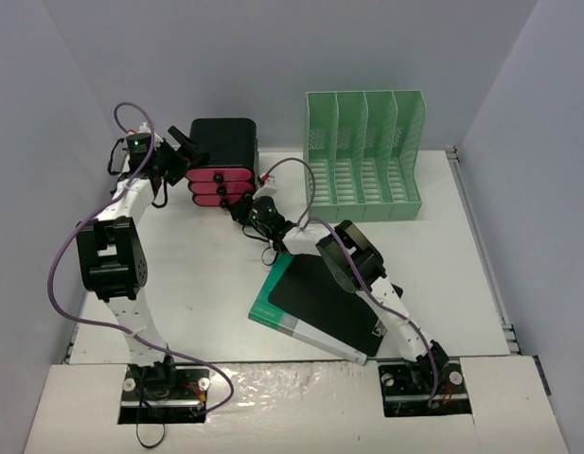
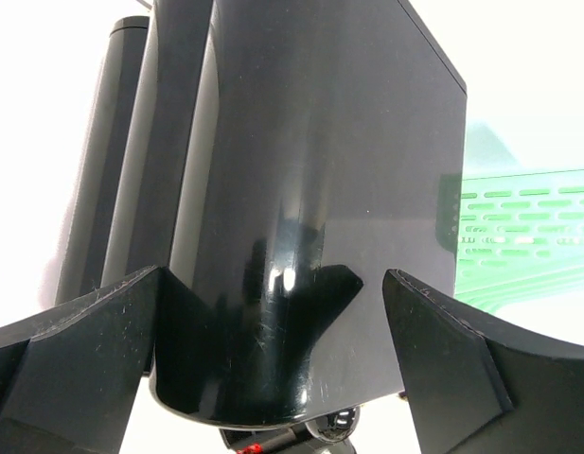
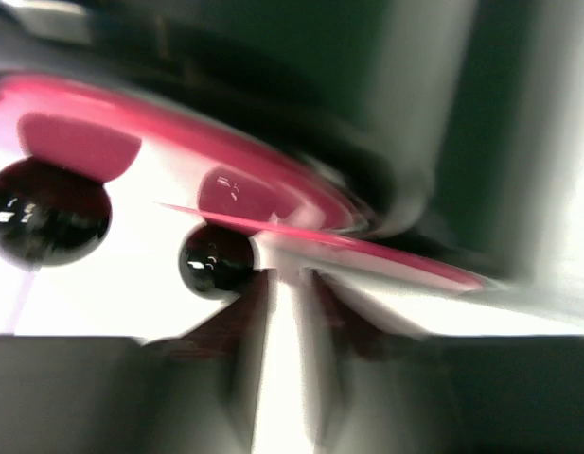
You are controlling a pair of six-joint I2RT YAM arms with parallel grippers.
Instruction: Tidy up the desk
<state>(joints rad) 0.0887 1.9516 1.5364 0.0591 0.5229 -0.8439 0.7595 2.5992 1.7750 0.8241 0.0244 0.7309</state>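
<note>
White desk (image 1: 443, 284) spread under everything, book (image 1: 315, 303) laid flat near the front, right gripper (image 1: 244, 210) placed at the pink front of the drawer box (image 1: 222, 151), its fingers only slightly open, left gripper (image 2: 273, 282) held wide at that box's left side, green rack (image 1: 365, 156) stood at the back right.

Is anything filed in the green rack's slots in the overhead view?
No, all four slots of the green rack show only bare slatted walls, while the book lies flat on the desk.
</note>
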